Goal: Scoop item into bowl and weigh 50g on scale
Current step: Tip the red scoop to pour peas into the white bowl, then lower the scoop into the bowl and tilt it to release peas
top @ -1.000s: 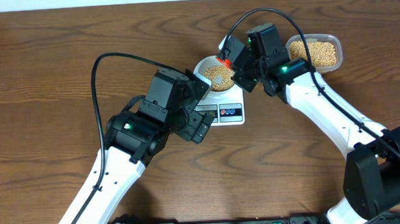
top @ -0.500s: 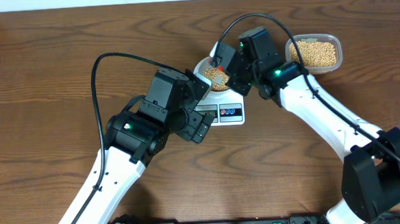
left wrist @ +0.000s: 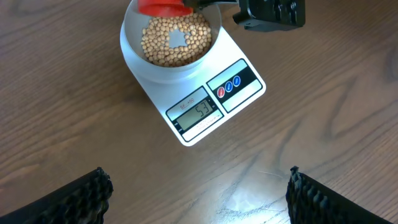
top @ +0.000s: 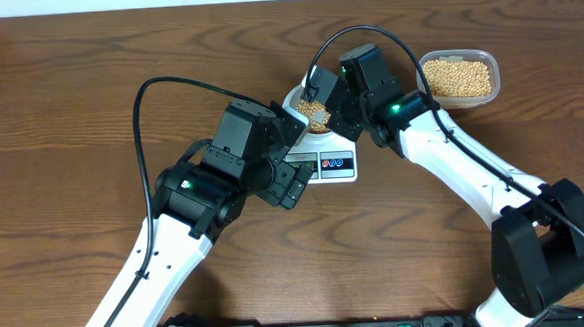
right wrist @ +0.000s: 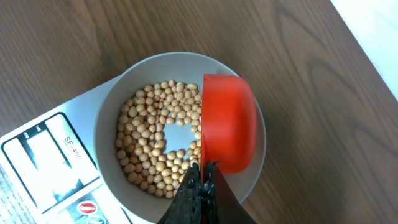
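The beans (left wrist: 161, 46) are heaped in the bowl (left wrist: 129, 55), which is set on the scale (left wrist: 158, 93) on the bench (left wrist: 74, 124). A red scoop (right wrist: 229, 124) is held over the bowl's edge, its handle clamped between the fingers of the right gripper (right wrist: 203, 168). The fingers of the left gripper (left wrist: 199, 199) are spread wide apart above the bench near the scale, and nothing is held. More beans are seen in a clear tub (top: 492, 75) well apart from the scale.

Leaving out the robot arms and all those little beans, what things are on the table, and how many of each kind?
bowl: 1
clear plastic tub: 1
digital kitchen scale: 1
red scoop: 1
Total: 4
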`<state>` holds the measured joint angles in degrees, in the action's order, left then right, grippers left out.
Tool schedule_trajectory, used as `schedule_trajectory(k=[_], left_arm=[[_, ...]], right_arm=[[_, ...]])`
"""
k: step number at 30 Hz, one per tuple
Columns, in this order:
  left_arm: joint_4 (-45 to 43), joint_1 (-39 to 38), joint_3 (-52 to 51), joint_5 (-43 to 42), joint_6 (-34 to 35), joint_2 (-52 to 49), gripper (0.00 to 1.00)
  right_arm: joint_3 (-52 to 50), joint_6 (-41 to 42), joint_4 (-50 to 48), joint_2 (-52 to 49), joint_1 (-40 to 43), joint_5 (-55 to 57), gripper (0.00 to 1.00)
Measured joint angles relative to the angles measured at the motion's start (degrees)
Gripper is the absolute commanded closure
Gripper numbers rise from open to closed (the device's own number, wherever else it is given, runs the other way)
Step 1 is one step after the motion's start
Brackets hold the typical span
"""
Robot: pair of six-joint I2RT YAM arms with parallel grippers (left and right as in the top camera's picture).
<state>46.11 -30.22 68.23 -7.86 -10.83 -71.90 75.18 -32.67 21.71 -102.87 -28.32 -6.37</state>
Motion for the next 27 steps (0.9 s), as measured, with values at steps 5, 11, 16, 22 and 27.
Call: schedule_trajectory(k=[5,11,16,22,27], left_arm=[[-0.02,0.0,0.0,0.0,0.0,0.0,0.08],[-0.02,0.0,0.0,0.0,0.0,0.0,0.08],[-0.02,0.0,0.0,0.0,0.0,0.0,0.08],[-0.02,0.0,0.0,0.0,0.0,0.0,0.08],[-0.02,0.0,0.0,0.0,0.0,0.0,0.08]], right_arm=[[0.0,-0.85,-0.15,-0.42,0.0,0.09,0.99],[0.0,-1.05,-0.37,-1.77,0.0,0.24,0.99],[0.0,-1.05,-0.74,-1.79,-0.04,0.24,0.99],[0.0,-1.05,-0.55,-1.77,-0.22,0.24,0.99],[0.0,-1.05,0.11,-1.79,-1.22,0.42,0.99]])
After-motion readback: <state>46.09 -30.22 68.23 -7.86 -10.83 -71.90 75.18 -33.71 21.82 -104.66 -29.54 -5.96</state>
